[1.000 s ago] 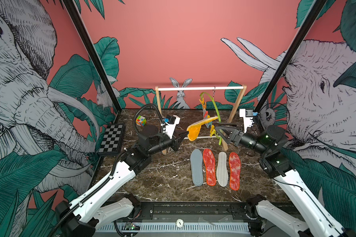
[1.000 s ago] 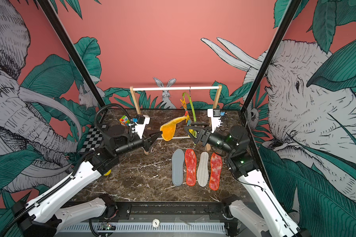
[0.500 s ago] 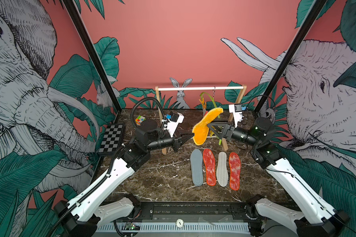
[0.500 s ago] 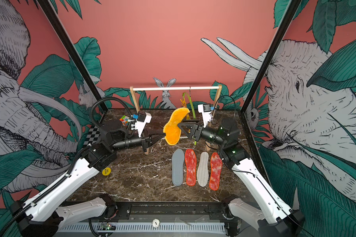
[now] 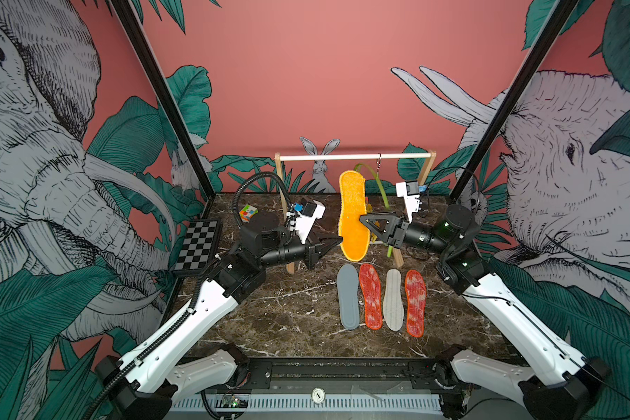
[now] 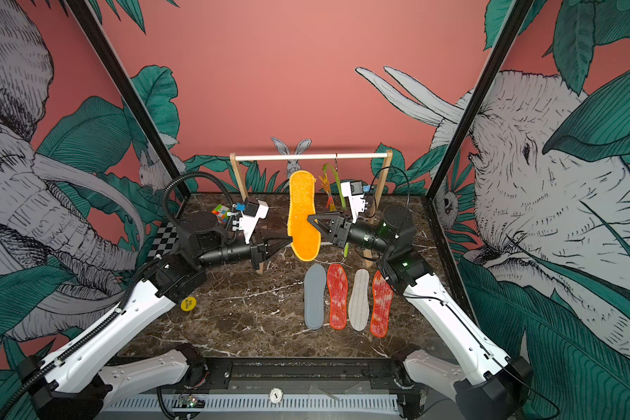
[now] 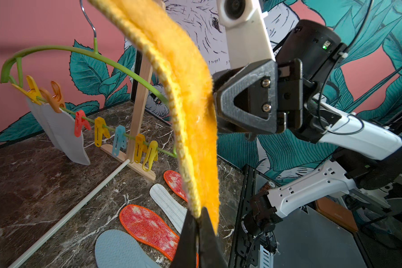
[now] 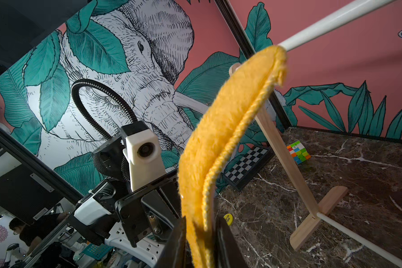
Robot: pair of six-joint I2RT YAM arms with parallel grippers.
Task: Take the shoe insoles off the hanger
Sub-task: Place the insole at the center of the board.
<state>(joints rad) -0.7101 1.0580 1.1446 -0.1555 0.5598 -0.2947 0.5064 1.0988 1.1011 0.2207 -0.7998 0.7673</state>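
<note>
**Mustard insole held upright between both arms**

In both top views I see the mustard insole standing upright before the rack, clear of the hanger. My left pincer is clenched on its lower edge, and the right pincer is at the opposite edge. A row of insoles lies on the table.

The left wrist view shows that pincer gripping the mustard rim, and a pale insole clipped on the hanger.

In the right wrist view the jaws flank the insole, but I cannot tell if they grip.
</note>
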